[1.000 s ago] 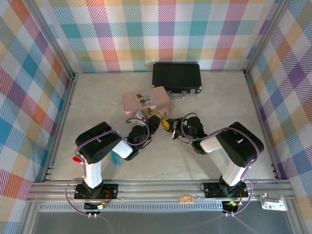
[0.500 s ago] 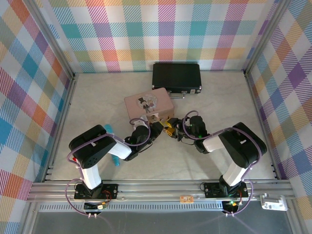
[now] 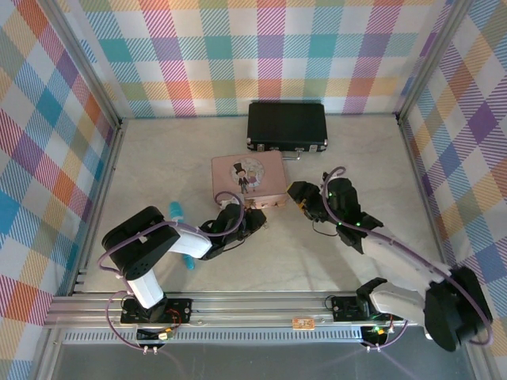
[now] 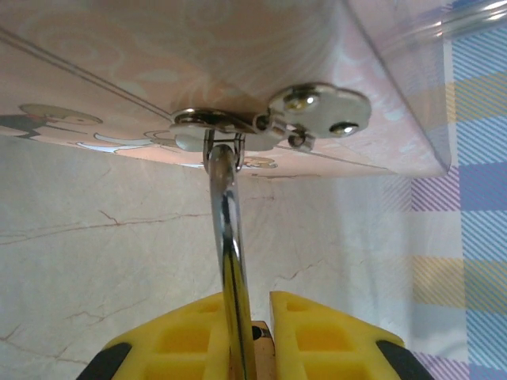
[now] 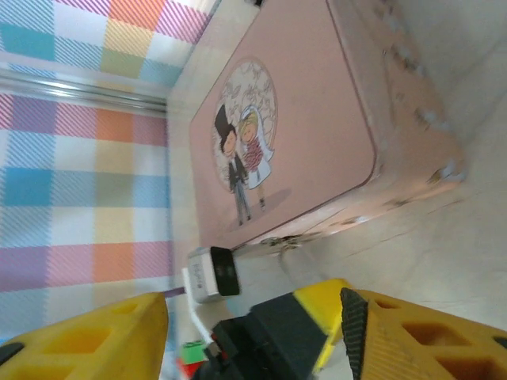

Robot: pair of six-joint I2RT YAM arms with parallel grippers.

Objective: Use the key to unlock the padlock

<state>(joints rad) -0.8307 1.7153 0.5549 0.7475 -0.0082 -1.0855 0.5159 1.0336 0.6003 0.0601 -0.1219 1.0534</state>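
Overhead, the left gripper [image 3: 255, 219] noses up to the near edge of the tin [image 3: 249, 176], with the right gripper [image 3: 299, 192] just off the tin's right side. Seen from the left wrist, its fingers [image 4: 182, 340] are pinched narrow on the padlock [image 4: 230, 237], whose shackle hangs threaded through the tin's clasp [image 4: 238, 123]. From the right wrist, that arm's jaws stand wide and empty before the tin's front and the key cannot be made out. The step likely calls for the tin set down flat and the padlock let go.
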